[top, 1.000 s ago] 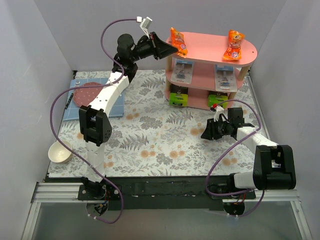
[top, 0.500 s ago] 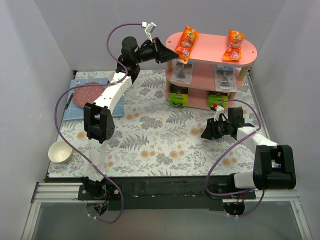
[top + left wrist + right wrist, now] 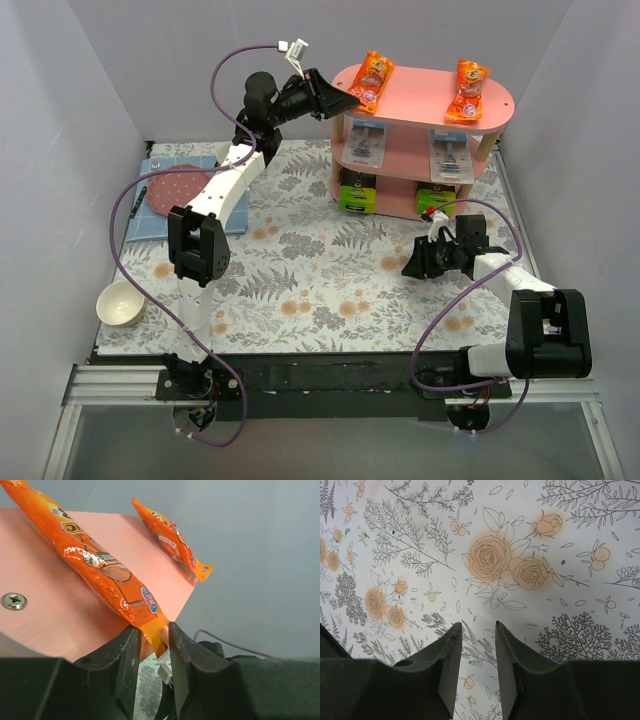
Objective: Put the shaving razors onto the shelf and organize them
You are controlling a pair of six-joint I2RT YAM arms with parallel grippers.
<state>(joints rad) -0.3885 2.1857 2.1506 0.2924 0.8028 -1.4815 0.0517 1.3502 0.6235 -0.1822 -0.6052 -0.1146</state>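
The pink three-tier shelf [image 3: 420,95] stands at the back right. Two clear blister razor packs [image 3: 368,143] [image 3: 452,152] lie on its middle tier. Two dark razor boxes with lime-green ends [image 3: 357,193] [image 3: 436,197] stand on the bottom tier. My left gripper [image 3: 352,100] is at the left end of the top board [image 3: 45,615]. Its jaws stand slightly apart around the tail of an orange snack packet [image 3: 100,565] lying on that board. My right gripper [image 3: 410,270] hovers low over the floral cloth [image 3: 520,540], open and empty, in front of the shelf.
A second orange packet [image 3: 469,90] lies on the right of the top board and shows in the left wrist view [image 3: 167,532]. A blue mat with a reddish-brown plate [image 3: 178,186] sits at the left. A white bowl [image 3: 119,303] sits near the front left. Grey walls enclose the table.
My left gripper swung the orange packet rightward over the top board, turning it, then eased back slightly; the packet now rests there. The right arm has not moved.
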